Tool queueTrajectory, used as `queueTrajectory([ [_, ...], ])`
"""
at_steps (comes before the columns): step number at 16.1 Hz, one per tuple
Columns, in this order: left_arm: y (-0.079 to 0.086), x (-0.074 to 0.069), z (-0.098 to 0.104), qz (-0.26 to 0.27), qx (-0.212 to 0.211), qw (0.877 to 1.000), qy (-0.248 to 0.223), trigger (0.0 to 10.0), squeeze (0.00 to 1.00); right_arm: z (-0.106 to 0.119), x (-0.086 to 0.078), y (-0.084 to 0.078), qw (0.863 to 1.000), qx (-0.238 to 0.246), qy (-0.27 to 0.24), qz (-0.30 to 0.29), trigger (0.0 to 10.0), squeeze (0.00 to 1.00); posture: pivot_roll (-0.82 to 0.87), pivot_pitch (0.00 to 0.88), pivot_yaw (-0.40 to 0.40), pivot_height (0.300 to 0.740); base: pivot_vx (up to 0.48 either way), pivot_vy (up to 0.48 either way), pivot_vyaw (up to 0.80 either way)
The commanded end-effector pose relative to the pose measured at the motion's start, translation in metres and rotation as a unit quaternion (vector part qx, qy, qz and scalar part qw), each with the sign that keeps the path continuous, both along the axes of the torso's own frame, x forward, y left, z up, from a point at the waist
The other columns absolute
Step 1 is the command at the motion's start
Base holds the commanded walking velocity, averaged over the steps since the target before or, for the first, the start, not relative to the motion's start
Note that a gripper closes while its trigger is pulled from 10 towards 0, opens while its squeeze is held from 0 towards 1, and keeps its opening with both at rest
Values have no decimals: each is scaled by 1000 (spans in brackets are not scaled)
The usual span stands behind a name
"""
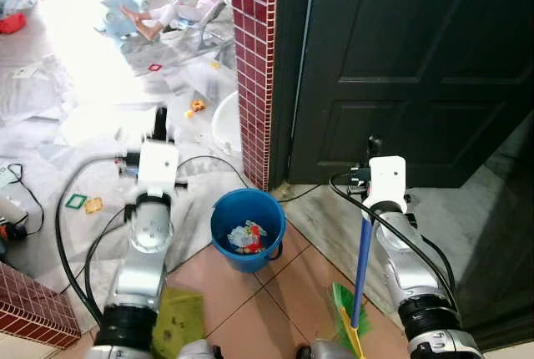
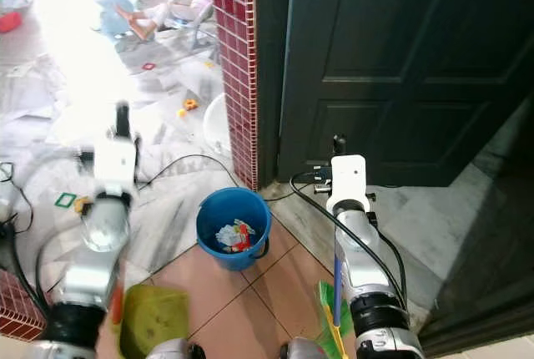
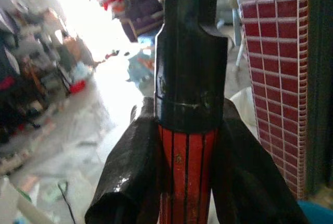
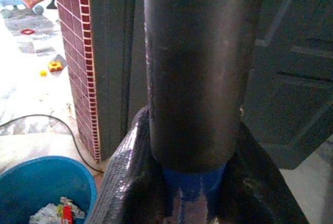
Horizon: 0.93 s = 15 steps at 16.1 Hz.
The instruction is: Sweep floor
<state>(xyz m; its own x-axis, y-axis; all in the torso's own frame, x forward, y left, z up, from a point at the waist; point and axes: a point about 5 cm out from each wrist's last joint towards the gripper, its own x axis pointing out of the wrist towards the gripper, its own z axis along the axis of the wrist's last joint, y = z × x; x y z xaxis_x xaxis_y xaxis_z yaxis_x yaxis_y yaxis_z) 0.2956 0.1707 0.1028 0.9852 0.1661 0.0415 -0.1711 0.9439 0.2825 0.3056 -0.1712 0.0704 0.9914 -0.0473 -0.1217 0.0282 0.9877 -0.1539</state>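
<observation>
My left gripper (image 3: 187, 177) is shut on the dustpan's handle (image 3: 187, 78), which is red and ribbed with a black top end. The green dustpan (image 1: 177, 319) hangs low by my left side, over the tiled floor. My right gripper (image 4: 190, 193) is shut on the broom's blue handle (image 1: 362, 267), just under its black end cap. The broom's green bristles (image 1: 347, 313) rest near my feet on the terracotta tiles. Between my arms stands a blue bucket (image 1: 219, 221) with scraps of rubbish inside.
A red brick pillar (image 1: 253, 67) and a dark open door (image 1: 417, 67) rise just ahead. Black cables (image 1: 71, 209) loop over the floor at left. A white basin (image 1: 224, 121) and small toys (image 1: 197, 106) lie beyond. A person (image 1: 188, 4) sits far back.
</observation>
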Motion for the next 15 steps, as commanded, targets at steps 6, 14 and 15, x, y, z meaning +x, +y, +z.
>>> queueTrajectory([
  [6, 15, 2, 7, 69, -51, 996, -36, 10000, 0, 6, 3, 17, 999, 28, -23, 32, 10000, 0, -68, 0, 21, 740, 0, 0, 0],
  [14, -4, 3, -8, 47, -116, 992, 13, 10000, 0, 15, 9, 22, 997, 31, -42, 50, 10000, 0, -77, 0, 38, 740, -101, 0, 296],
  [15, -6, 3, -9, 42, -117, 992, 13, 10000, 0, 15, 9, 21, 997, 31, -42, 51, 10000, 0, -76, 0, 36, 740, -304, 0, 631],
])
